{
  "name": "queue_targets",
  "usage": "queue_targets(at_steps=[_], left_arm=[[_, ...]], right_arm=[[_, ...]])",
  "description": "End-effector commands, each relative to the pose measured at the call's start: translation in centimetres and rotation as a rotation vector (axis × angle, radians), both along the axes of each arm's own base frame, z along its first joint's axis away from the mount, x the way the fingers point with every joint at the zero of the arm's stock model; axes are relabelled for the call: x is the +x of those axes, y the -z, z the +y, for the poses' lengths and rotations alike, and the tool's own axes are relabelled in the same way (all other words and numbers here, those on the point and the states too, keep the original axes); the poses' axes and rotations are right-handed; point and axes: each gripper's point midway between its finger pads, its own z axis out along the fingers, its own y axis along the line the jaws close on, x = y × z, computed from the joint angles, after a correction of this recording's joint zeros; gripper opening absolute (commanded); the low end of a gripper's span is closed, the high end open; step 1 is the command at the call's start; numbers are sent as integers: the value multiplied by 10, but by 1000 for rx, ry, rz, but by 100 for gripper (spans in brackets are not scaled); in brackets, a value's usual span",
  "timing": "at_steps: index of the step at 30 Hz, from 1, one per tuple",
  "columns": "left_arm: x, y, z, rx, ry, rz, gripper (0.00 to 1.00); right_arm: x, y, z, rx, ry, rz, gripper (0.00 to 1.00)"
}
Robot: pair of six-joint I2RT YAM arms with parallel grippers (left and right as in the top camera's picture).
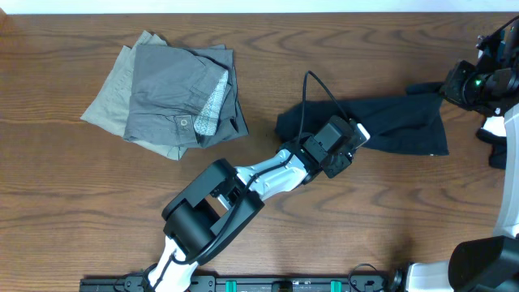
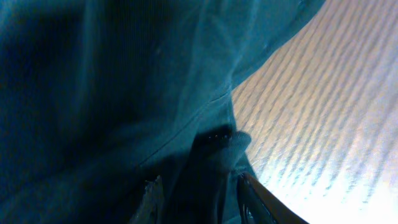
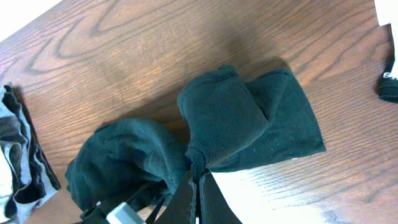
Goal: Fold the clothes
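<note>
The long black garment (image 1: 397, 126) lies bunched across the middle right of the table. It also shows in the right wrist view (image 3: 249, 118). My left gripper (image 1: 359, 136) reaches in over its middle. In the left wrist view dark fabric (image 2: 124, 93) fills most of the frame, and a bunched fold sits between my left fingers (image 2: 202, 199). My right gripper (image 1: 436, 89) is at the garment's far right corner. In the right wrist view its fingers (image 3: 198, 177) are shut on a pinch of the black fabric, lifted off the wood.
A folded grey piece with a buttoned waistband (image 1: 174, 89) lies on a khaki piece (image 1: 105, 105) at the back left. A black cable (image 1: 312, 89) loops up from the left wrist. The right arm's base (image 1: 507, 138) stands at the front edge, right of the middle.
</note>
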Motion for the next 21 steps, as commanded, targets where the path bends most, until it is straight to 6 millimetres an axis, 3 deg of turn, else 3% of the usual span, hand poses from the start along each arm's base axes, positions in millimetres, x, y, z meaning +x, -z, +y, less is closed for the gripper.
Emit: queue_targets(at_steps=[1,3,5,7,12,15,21], left_arm=[[7,4,0,13,-17,-18,40],[7,7,0,18,-17,-15,39],[7,9,1,31,0,-25,29],[9,9,2,38,-8,-35,9],[10,-5,7,52,-24,-47,6],[11,-35,21,90,-61,-70,6],[8,-136,61,98,-150,-189,6]], right_arm=[[-2,-7,0,-11,7,-16,1],[-2,-7,0,-10,7,-16,1],[-2,-7,0,-10,7,-15,1],[-3,-7,0,-9,7,-13,1],[-3,-7,0,-11,7,-11,1],[-3,-7,-4,-27,11,-11,1],[-2,-8,-15,-53,42,-21,1]])
